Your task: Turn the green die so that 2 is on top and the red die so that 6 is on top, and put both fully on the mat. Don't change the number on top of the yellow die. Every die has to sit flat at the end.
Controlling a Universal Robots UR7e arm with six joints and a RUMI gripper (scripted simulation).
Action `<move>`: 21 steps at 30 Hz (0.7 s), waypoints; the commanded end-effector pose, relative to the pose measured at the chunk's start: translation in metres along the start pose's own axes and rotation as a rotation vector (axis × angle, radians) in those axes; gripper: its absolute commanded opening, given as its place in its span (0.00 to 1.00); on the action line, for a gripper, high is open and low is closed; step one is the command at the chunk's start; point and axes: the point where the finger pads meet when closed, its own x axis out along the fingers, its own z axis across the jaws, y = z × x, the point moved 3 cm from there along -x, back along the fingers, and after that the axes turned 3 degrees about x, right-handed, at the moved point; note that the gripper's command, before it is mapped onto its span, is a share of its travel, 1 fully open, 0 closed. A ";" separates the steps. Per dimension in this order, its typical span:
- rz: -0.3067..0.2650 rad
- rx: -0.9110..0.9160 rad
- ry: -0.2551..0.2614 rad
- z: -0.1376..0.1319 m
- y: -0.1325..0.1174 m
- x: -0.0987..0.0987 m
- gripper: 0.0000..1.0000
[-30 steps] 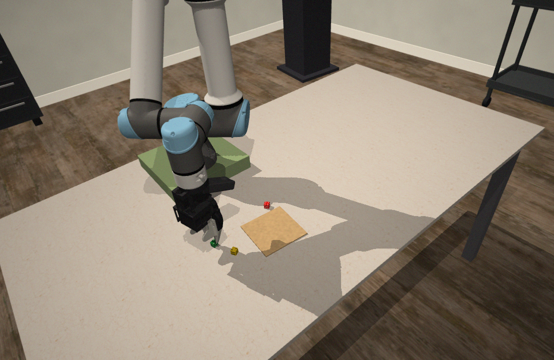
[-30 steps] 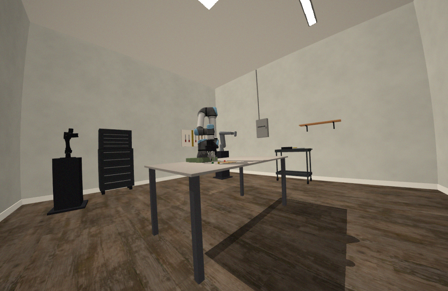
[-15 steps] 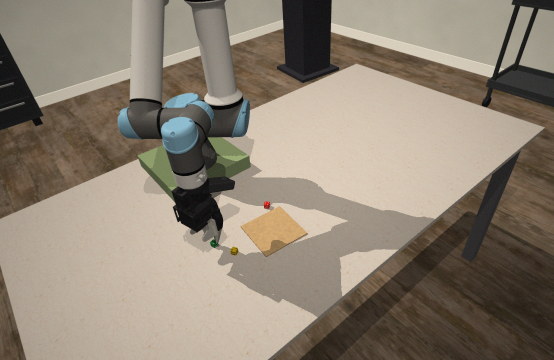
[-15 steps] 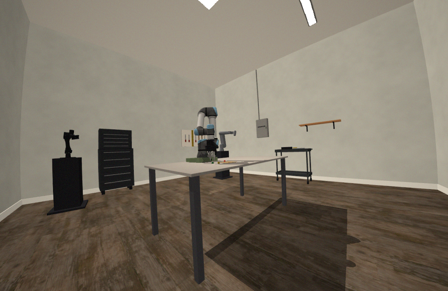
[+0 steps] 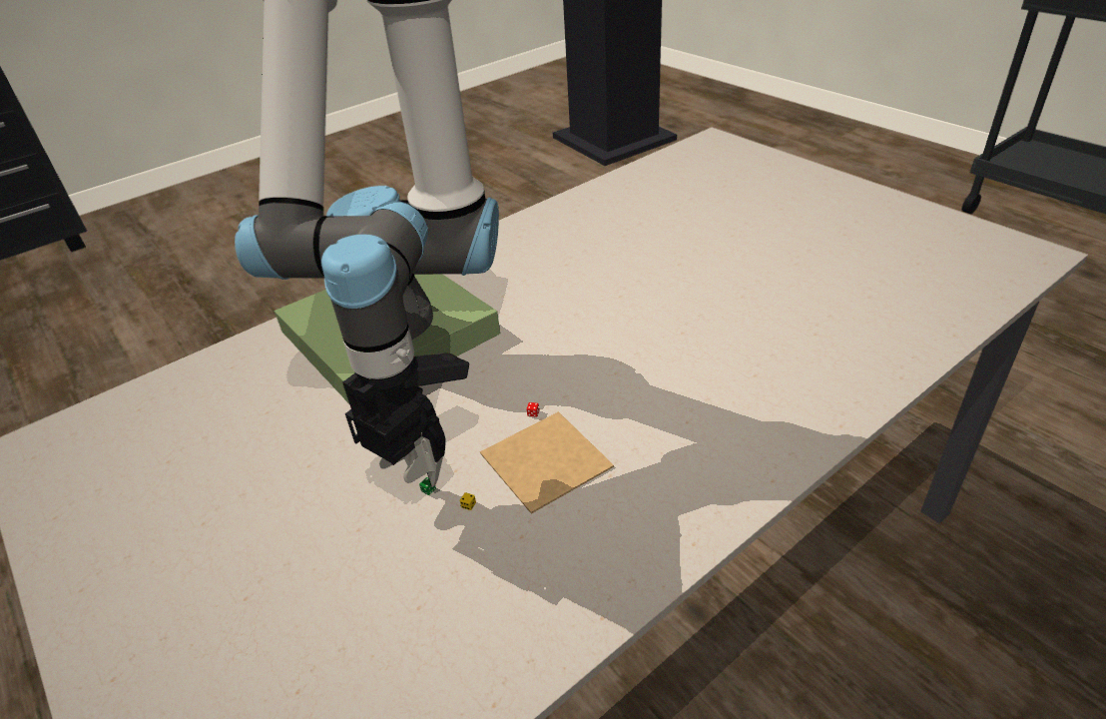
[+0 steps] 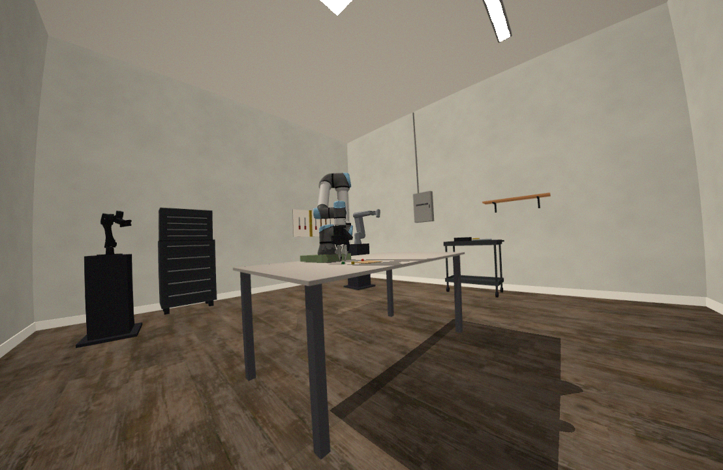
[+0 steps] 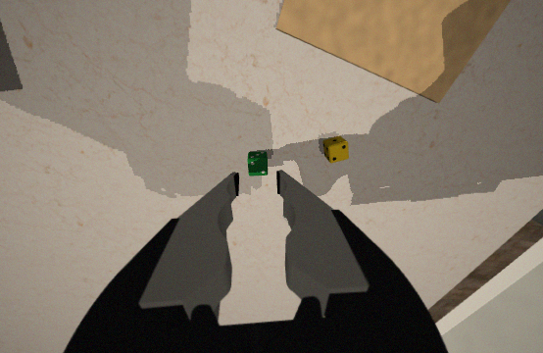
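From above, the arm bends down over the pale worktop (image 5: 741, 254), its end effector (image 5: 428, 474) pointing at the green die (image 5: 425, 485), which sits on the bare surface just below the fingertips. The yellow die (image 5: 467, 500) lies near it, a little toward the tan mat (image 5: 546, 460), and both are off the mat. The red die (image 5: 532, 409) rests just beside the mat's far corner, also off it. The arm stands on a green base plate (image 5: 473, 318), and its shadow falls broadly across the worktop and over one corner of the mat.

From across the room, the arm (image 6: 331, 213) looks small at the far end of the worktop (image 6: 295, 271), folded low over it. The dice are too tiny from here to tell apart. A black drawer cabinet (image 6: 186, 257) stands by the left wall, and a dark cart (image 6: 473, 242) stands to the right.

Through the wrist camera, the two grey fingers are set only slightly apart, with the worktop showing in the gap; they grip nothing. The green die (image 7: 258, 163) lies just past the fingertips, in line with the gap and not touched by either one. The yellow die (image 7: 336, 149) sits to its right, apart from it, at the edge of a shadow. The mat (image 7: 381, 39) fills the upper right.
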 end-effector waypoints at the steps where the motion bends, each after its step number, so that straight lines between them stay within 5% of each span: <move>1: -0.001 0.000 -0.001 0.000 0.000 0.003 0.18; 21: -0.001 0.000 -0.001 0.000 0.000 0.020 0.18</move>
